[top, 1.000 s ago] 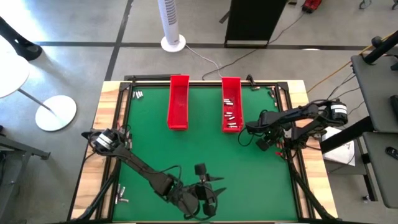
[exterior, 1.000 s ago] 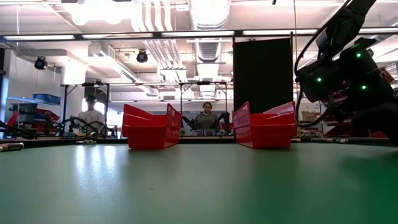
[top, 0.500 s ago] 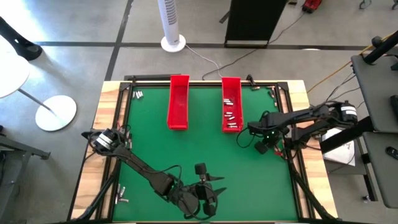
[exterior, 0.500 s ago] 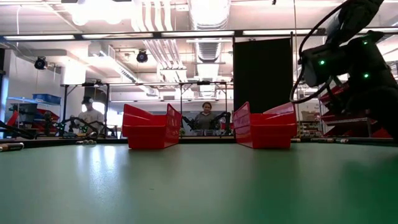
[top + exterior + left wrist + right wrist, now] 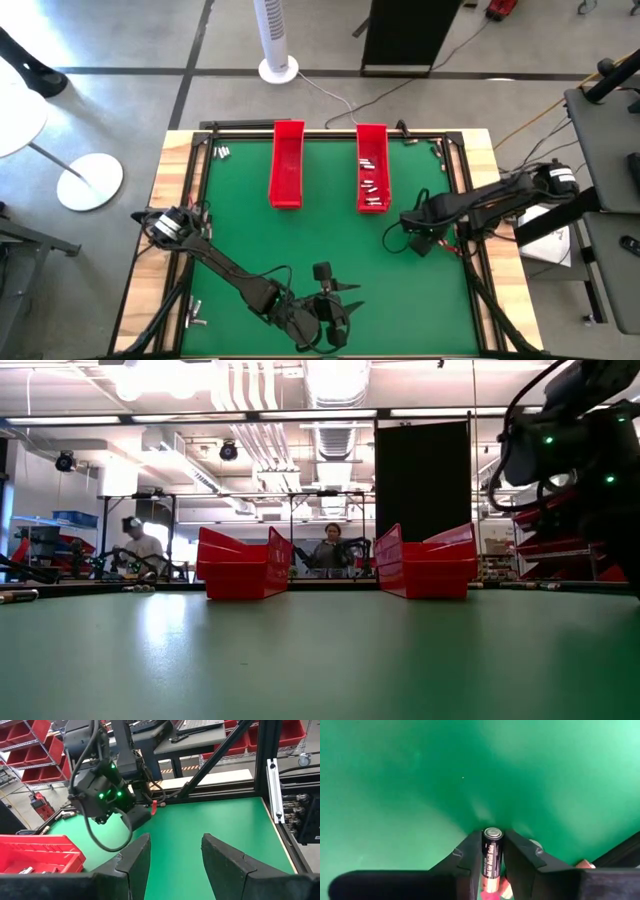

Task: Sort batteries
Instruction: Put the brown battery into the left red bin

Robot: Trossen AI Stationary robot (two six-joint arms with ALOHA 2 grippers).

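Observation:
My right gripper (image 5: 420,241) hangs over the green table (image 5: 300,240) near its right edge, pointing down and shut on a black-and-copper battery (image 5: 491,854). My left gripper (image 5: 172,855) waits open near the table's front edge (image 5: 343,305), with nothing between its fingers. Two long red trays lie at the far side: the left one (image 5: 287,165) and the right one (image 5: 372,170), which holds several batteries (image 5: 371,186). More loose batteries lie at the far left corner (image 5: 221,152) and on the near left rim (image 5: 195,318). My right gripper pinches the battery's two long sides (image 5: 491,862) between its two fingers. The battery lies across the fingers, with its silvery end cap (image 5: 493,833) facing the wrist camera. The fingers come from above. The battery rests on the green surface.
A black frame (image 5: 465,200) runs along the table's right edge, just beside my right gripper. Small things lie on the table close under it (image 5: 535,843). Open green surface spans the middle. People sit in the room beyond the far edge (image 5: 332,550).
My right gripper has drifted a little toward the table's near edge, away from the right red tray, while turning slightly about its own axis. The left arm has kept still.

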